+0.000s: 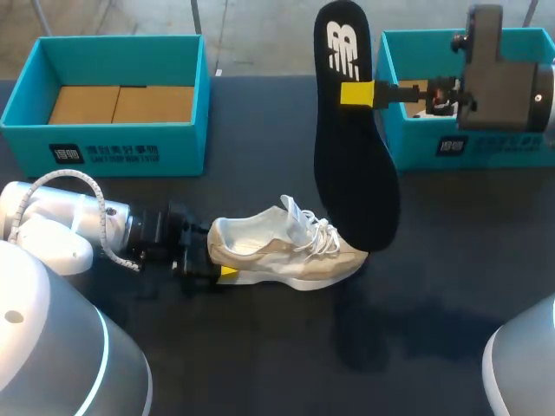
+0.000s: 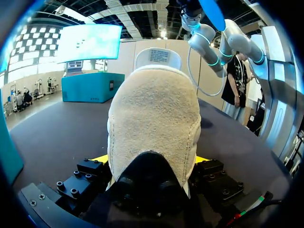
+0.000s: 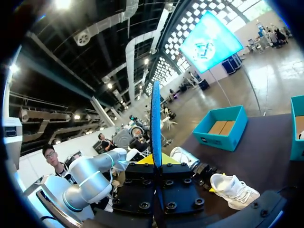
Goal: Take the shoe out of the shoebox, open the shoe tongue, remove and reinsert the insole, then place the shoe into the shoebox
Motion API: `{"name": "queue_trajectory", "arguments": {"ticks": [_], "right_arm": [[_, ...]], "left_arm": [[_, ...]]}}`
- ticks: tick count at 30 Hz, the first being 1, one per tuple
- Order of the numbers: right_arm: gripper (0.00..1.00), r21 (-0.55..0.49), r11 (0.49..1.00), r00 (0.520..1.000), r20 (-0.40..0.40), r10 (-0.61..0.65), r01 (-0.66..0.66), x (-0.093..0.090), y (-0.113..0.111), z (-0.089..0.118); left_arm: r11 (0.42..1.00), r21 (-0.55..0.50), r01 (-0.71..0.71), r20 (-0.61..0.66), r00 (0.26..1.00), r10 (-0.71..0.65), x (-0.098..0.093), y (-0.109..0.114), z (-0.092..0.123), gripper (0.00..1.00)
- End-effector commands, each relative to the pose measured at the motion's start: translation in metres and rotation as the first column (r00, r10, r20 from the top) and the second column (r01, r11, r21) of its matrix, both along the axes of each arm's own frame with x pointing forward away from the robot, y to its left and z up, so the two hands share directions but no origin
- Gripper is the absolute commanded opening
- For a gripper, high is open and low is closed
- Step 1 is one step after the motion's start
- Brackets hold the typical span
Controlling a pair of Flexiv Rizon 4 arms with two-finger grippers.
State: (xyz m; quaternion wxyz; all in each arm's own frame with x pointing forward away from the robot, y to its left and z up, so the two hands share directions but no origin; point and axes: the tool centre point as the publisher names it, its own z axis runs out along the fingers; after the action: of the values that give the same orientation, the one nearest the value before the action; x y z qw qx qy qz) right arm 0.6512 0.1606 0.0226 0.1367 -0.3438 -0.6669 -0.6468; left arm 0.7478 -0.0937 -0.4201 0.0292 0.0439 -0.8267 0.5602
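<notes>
Dark surface (image 1: pixel 451 295) is carrying a left box (image 1: pixel 104 149) at the upper left of the frame and a right box (image 1: pixel 416 149) at the upper right. At the lower middle the shoe (image 1: pixel 286 251) is lying on its sole, with its long axis across the frame, heel left and toe right. The left gripper (image 1: pixel 221 270) is clamping the heel between its fingers. The right gripper (image 1: pixel 357 94) is pinching the insole (image 1: pixel 351 165) with narrow fingers and holding it in the air. The insole's long axis is running from the top middle down toward the toe. Reinsertion is probably coming next. For that, the insole's lower end is needing to go left, toward the shoe opening, and the right arm is nearer.
</notes>
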Motion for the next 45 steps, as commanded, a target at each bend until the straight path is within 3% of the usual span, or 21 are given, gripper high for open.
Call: {"name": "queue_trajectory", "arguments": {"ticks": [1,10,34,45], "right_arm": [[0.0,0.034,0.999,0.999,0.008,-0.036,0.036,-0.007,0.003,-0.007],[0.0,0.056,0.997,0.999,0.005,-0.046,0.046,-0.015,0.002,-0.007],[0.0,0.042,0.997,0.998,0.009,-0.067,0.066,-0.015,0.0,-0.007],[0.0,0.048,0.997,0.998,0.026,-0.056,0.055,0.001,0.007,-0.006]], "left_arm": [[1.0,0.001,0.0,-0.001,1.0,0.0,0.0,0.0,0.0,0.0],[1.0,0.001,0.0,-0.001,1.0,0.0,0.0,0.0,0.0,0.0],[1.0,0.001,0.0,-0.001,1.0,0.0,0.0,0.0,0.0,0.0],[1.0,0.001,0.0,-0.001,1.0,0.0,0.0,0.0,0.0,0.0]]}}
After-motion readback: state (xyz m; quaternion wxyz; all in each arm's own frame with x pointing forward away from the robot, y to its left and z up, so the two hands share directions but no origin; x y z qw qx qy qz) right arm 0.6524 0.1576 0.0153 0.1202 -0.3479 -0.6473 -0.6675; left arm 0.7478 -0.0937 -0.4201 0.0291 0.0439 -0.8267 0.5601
